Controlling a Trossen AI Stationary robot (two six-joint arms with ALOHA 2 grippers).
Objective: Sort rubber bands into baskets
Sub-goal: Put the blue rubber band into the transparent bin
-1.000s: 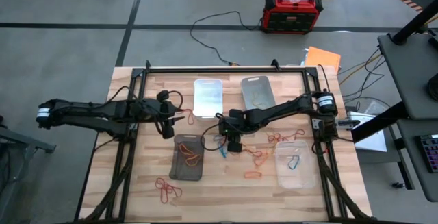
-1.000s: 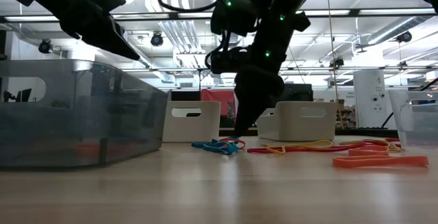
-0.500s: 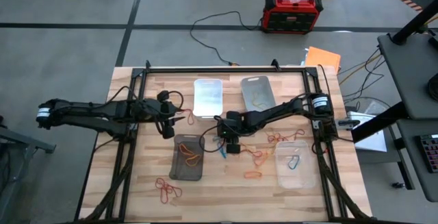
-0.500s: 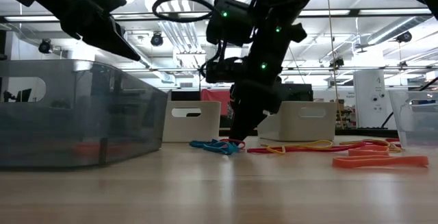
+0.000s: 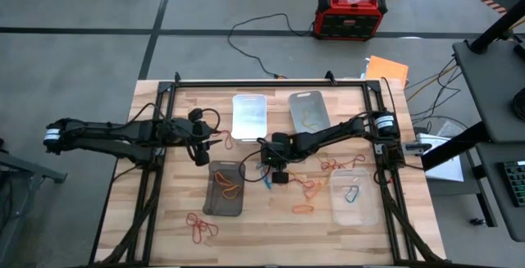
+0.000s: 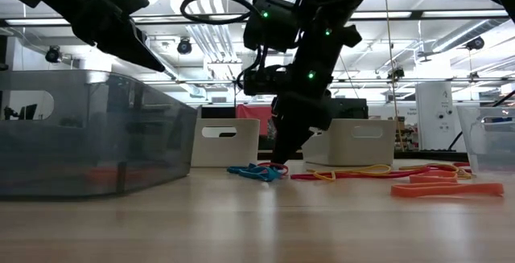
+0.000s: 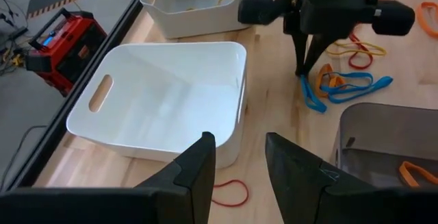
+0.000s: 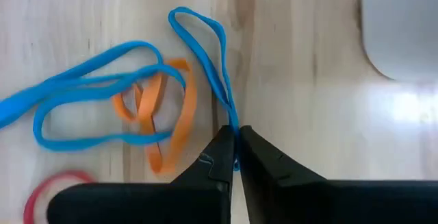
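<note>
My right gripper is down at mid-table, shut on a blue rubber band. That band lies on the wood beside a second blue band, an orange one and a red one. My left gripper hovers open above the near corner of the white basket and holds nothing. The light grey basket, the dark smoky basket and the clear basket stand on the table around them. My right gripper pinches the blue band at the near end of its narrow loop, between its two fingertips. The fingers come from above, slanting down, with their tips at the table. The band lies flat and slack on the wood, stretching away from the fingers.
More bands lie loose: red ones near the front left, orange and red ones between the dark and clear baskets, and a red one by the white basket. A red-black box stands on the floor beyond the table.
My right gripper has sunk a little onto the blue bands at mid-table, and its fingers have shut on one of them. The bands lie where they were.
</note>
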